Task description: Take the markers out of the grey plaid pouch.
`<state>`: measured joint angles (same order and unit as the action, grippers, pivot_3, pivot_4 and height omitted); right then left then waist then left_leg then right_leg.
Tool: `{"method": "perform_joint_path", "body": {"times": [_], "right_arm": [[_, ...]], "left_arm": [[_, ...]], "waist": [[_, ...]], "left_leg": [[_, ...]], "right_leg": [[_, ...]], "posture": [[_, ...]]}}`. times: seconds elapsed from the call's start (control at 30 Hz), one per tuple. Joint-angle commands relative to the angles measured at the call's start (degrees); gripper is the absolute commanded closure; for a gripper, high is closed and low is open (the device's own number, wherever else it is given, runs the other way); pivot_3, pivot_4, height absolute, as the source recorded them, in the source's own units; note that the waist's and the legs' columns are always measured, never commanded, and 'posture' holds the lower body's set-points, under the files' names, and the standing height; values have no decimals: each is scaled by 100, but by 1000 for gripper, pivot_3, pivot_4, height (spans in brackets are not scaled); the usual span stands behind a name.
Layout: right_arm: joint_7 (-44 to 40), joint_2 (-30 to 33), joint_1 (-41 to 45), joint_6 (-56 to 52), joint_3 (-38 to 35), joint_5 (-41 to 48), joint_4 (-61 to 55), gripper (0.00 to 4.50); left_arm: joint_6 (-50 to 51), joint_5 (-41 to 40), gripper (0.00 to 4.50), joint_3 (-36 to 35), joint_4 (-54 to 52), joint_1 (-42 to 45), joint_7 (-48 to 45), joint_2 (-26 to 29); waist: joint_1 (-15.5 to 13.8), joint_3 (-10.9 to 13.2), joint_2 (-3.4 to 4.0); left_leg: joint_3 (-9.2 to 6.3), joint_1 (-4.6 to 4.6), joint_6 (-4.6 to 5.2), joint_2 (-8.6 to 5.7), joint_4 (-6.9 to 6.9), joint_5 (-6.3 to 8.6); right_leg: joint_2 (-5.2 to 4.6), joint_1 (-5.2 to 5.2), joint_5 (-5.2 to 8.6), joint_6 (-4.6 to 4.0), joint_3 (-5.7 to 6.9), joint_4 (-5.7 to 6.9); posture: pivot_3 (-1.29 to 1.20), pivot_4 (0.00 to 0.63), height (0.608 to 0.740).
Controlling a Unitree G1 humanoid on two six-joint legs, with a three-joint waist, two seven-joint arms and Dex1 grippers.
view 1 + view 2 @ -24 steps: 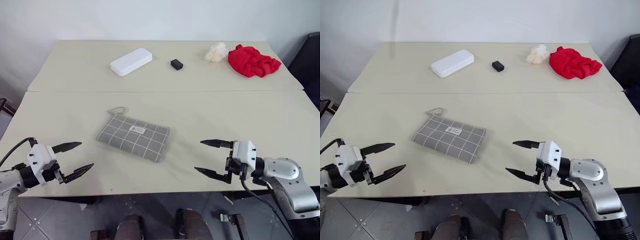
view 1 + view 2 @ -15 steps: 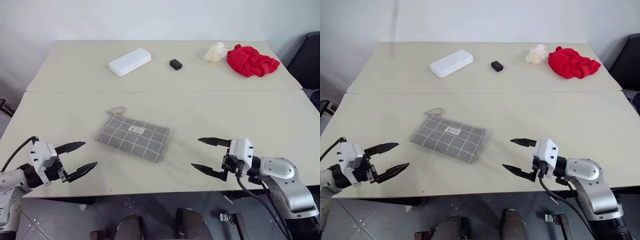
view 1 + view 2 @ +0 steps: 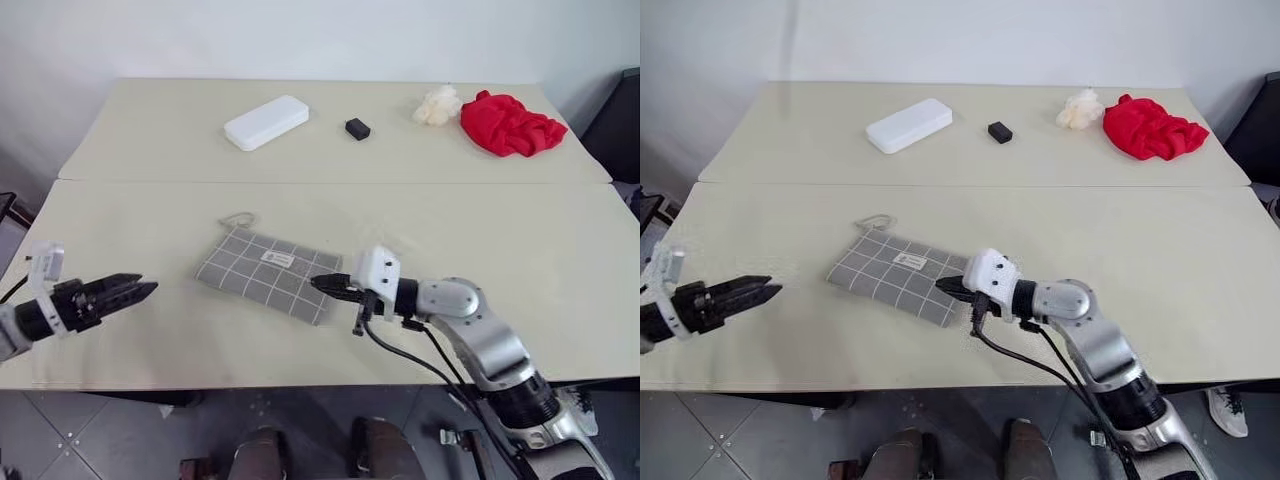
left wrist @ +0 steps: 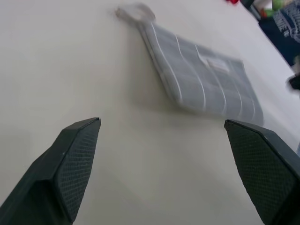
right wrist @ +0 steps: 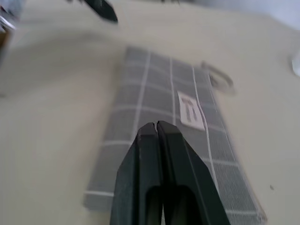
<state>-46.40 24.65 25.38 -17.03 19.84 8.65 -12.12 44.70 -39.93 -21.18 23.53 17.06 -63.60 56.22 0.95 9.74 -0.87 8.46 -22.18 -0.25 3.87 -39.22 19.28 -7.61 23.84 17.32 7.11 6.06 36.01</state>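
The flat grey plaid fabric pouch (image 3: 267,276) with white grid lines lies near the front edge of the pale beige table (image 3: 520,230), a little left of its middle, with its small white label (image 3: 277,260) upward. It seems zipped, so no marker is visible. I judge it light, soft and floppy; pressed at one end it will probably slide or fold instead of staying flat. The fabric strap loop at its far left corner looks like the best place to take hold, while the other end is pinned down.

The right gripper (image 3: 326,283) has its black fingers pressed together, holding nothing, at the right end of the pouch; I cannot tell if they touch the cloth. The left gripper (image 4: 168,136) stands wide open near the front left corner, well apart from the pouch.

Along the far edge lie a white plastic case (image 3: 265,122), a small black block (image 3: 357,128), a cream crumpled lump (image 3: 437,104) and a red cloth (image 3: 510,124). Behind is a plain light wall (image 3: 320,40).
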Motion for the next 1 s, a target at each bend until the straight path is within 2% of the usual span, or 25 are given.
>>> {"method": "perform_joint_path", "body": {"times": [0.03, 0.2, 0.37, 0.53, 0.83, 1.0], "right_arm": [[246, -121, 118, -3, 212, -454, 239, 4465], [256, -149, 146, -43, 364, -780, 313, 4465], [86, 21, 95, -245, 384, -909, 321, 4465], [50, 159, 133, -209, 254, -948, 376, 4465], [-304, 652, 80, 148, 32, -886, 392, 4465], [-482, 849, 14, 337, -84, -802, 441, 4465]], "left_arm": [[425, 117, 0, 243, 296, 742, 167, -55], [471, 459, 0, 556, 948, 1742, 484, -405], [861, 663, 0, 1204, 904, 2033, 198, -687], [1489, 599, 0, 1679, 367, 1823, 15, -939], [2552, -65, 0, 1851, -1386, 1059, -337, -911], [2648, -270, 0, 1636, -2076, 746, -85, -1029]], "waist": [[28, 0, 0], [98, 0, 0], [117, 0, 0], [90, -2, -3], [69, -1, -1], [63, 0, -2]], "left_leg": [[2, -1, 0, 0, 0, 0], [4, 0, -7, -1, 1, -4], [3, 2, -11, 0, 3, -6], [3, 4, -11, 0, 1, -6], [1, 10, -10, 0, -2, -6], [-1, 9, -10, 1, -3, -6]], "right_leg": [[0, 1, 0, 0, 0, 0], [4, 3, 0, 0, 0, 2], [6, 3, 0, 1, 0, 3], [5, 0, 0, 1, 0, 3], [1, -8, 0, 1, -5, 2], [2, -8, 0, 1, -5, 1]], "posture": [[0, 150, 740], [0, 150, 740], [0, 150, 740], [0, 150, 740], [0, 150, 740], [0, 150, 740]]}}
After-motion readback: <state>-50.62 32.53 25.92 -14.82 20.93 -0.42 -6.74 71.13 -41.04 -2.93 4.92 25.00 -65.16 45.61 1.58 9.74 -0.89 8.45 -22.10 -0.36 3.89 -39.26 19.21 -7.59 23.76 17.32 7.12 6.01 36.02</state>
